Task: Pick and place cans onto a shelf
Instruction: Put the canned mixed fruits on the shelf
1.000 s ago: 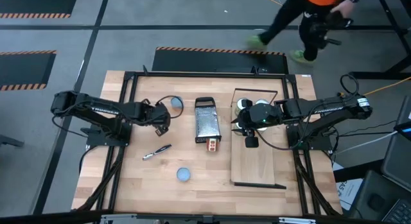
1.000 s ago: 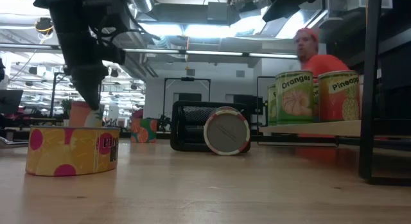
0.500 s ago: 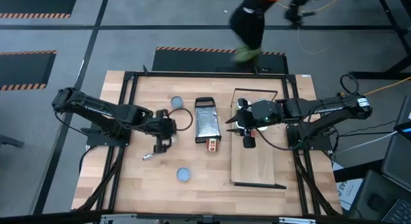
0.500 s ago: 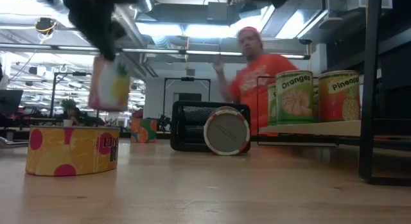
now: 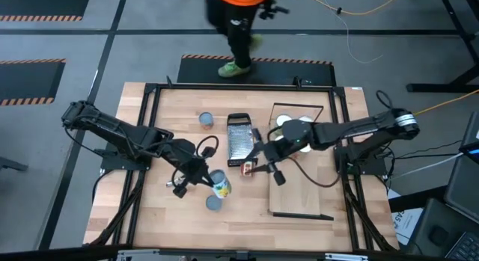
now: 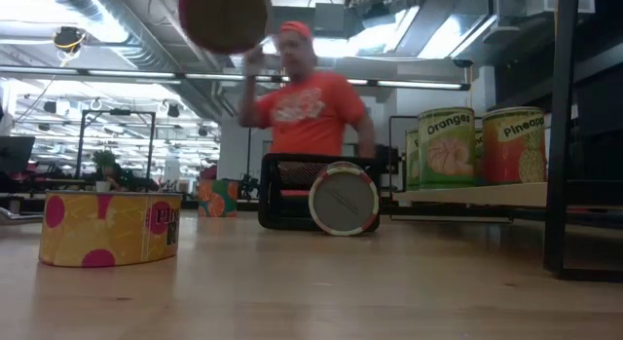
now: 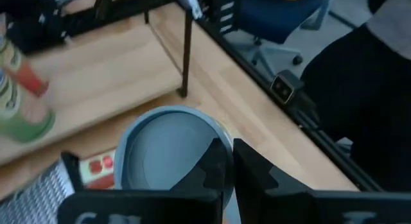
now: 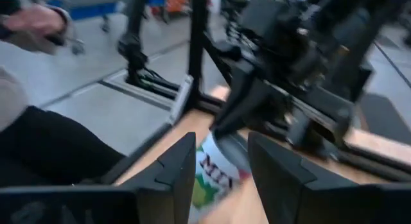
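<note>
Motion blur smears my left gripper [image 5: 203,173], clamped on a can [image 5: 219,185] by its rim; right gripper [image 5: 263,162] spread, empty, beside the shelf [image 5: 299,188] edge.

- High view looks straight down on the whole table [image 5: 299,209].
- Low view sits at tabletop height, facing the room.
- Both show the person [image 6: 310,96].

Two dark jointed arms [image 5: 120,134], black looping cables [image 5: 206,146]
</note>
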Robot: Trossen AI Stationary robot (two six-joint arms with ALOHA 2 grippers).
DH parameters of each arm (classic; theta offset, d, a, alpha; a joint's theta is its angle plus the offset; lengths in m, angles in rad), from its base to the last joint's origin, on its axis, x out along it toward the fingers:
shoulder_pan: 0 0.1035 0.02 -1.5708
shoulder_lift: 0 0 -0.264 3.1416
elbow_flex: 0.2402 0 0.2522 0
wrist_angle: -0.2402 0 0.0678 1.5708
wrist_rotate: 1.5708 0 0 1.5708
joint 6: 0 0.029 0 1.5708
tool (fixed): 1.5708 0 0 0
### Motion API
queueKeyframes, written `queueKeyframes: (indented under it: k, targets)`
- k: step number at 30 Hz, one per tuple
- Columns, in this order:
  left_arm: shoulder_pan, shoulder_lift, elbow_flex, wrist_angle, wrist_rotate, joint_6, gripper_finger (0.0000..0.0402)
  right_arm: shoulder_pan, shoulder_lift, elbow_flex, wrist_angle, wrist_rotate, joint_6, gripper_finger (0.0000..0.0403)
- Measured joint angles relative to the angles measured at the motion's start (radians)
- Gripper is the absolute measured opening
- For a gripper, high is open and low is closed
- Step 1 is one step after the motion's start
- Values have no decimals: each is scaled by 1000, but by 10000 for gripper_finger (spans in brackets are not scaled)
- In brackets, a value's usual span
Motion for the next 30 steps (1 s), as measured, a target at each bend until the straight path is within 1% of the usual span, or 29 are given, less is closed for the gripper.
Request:
queueKeyframes:
  k: [4, 7, 11, 16, 23, 27, 30]
  targets:
    - [1, 0, 0, 31, 59, 37, 7, 6, 62, 0, 98, -54, 0, 146]
    - [0, 0, 0, 40, 93, 60, 7, 6, 99, 0, 137, -57, 0, 142]
    - [1, 0, 0, 43, 99, 93, 7, 5, 138, 0, 185, -57, 0, 134]
    - [0, 0, 0, 66, 145, 162, 7, 5, 183, 0, 245, -58, -2, 131]
    - [1, 2, -1, 77, 144, 192, 8, 5, 223, 0, 291, -59, -5, 131]
    - [0, 32, -25, 76, 141, 155, 8, 5, 229, -1, 259, -58, -1, 131]
    - [-4, 78, -31, 83, 116, 128, 8, 5, 229, -1, 220, -58, 0, 131]
